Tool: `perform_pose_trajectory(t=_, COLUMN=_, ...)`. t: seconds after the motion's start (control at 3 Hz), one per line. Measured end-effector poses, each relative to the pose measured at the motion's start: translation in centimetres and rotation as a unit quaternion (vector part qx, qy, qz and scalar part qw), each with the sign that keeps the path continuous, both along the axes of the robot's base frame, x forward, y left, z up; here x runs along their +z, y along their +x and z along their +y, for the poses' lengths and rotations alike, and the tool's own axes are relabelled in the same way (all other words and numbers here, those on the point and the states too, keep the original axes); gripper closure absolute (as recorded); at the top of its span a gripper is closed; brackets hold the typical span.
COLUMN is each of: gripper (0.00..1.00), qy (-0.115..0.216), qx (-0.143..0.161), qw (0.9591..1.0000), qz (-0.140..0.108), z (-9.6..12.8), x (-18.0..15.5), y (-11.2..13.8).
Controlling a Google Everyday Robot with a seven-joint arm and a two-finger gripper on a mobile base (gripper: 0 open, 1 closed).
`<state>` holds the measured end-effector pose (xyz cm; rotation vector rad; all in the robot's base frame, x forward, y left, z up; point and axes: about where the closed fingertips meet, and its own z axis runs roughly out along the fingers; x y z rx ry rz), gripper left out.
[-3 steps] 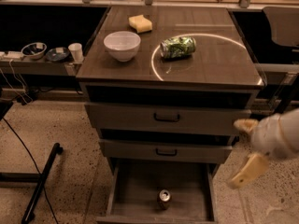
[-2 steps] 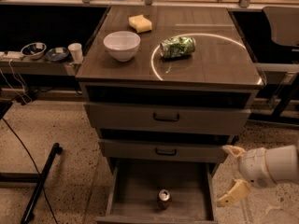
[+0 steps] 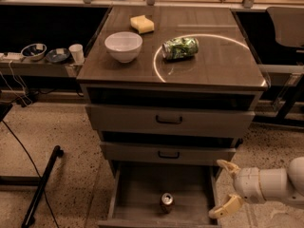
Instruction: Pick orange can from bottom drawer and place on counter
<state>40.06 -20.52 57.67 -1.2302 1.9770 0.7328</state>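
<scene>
the gripper [image 3: 227, 188] is hanging spread and empty, just right of the bottom drawer [image 3: 135, 194], where the orange can [image 3: 166, 201] is standing upright.

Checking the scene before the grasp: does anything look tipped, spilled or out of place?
Only the green can lies on its side on the counter. The orange can stands upright in the bottom drawer; the open hand hovers beside the drawer.
</scene>
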Motion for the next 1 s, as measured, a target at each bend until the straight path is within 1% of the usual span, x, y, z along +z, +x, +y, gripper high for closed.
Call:
perform_pose_trajectory(t=0.33, gripper=0.0, qy=0.017, qx=-0.005, qw=0.9998, qz=-0.012, z=1.3, x=-0.9, y=1.3)
perform_pose_trajectory(t=0.67, gripper=0.0, qy=0.063, qx=-0.027, qw=0.9958, qz=-0.06, z=3.5, x=-3.5, y=3.3)
perform_pose_trajectory(t=1.0, gripper=0.0, qy=0.089, qx=0.009, qw=0.989, qz=-0.118, z=6.5, x=-8.7, y=4.3)
